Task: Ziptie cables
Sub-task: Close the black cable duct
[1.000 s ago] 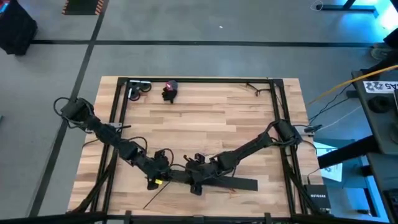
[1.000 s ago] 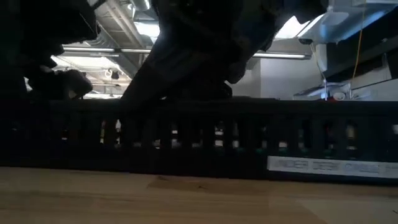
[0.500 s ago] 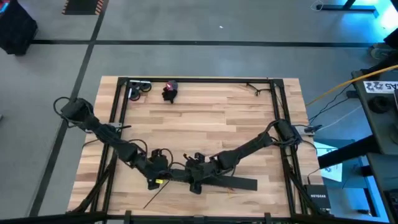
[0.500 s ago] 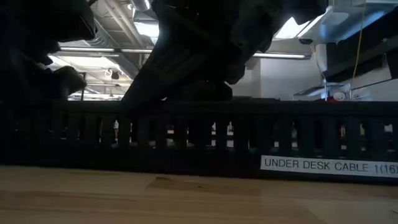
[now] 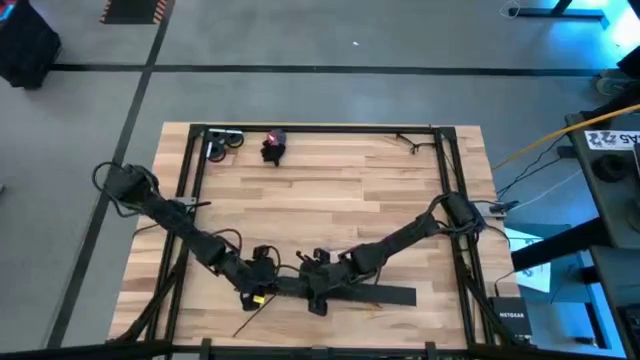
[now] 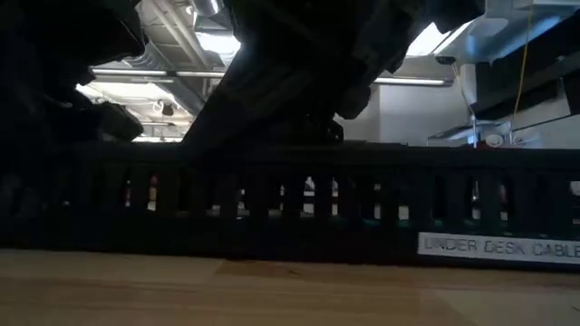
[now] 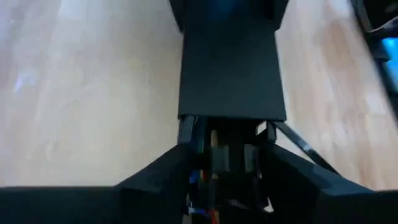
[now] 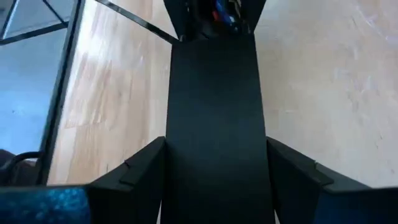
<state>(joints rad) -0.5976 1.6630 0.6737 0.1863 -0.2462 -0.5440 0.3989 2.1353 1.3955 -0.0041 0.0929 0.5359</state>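
Low view, closest in, shows only the slotted side of the long black bar (image 6: 299, 204) with a white label (image 6: 498, 245). High view shows what that hides: both grippers meeting at the bar's left end, left gripper (image 5: 258, 285) and right gripper (image 5: 316, 285). Right wrist view has its fingers (image 8: 124, 177) straddling the bar, clamped on it. Left wrist view shows the cables (image 7: 208, 199), blue and reddish, inside the bar's end between its fingers (image 7: 155, 180), which grip that end. From that end, a thin dark strip (image 7: 301, 142) sticks out.

Wooden tabletop (image 5: 330, 190), long flat black bar (image 5: 385, 295) near its front edge, small dark object (image 5: 272, 147) and metal piece (image 5: 222, 143) by far left corner.
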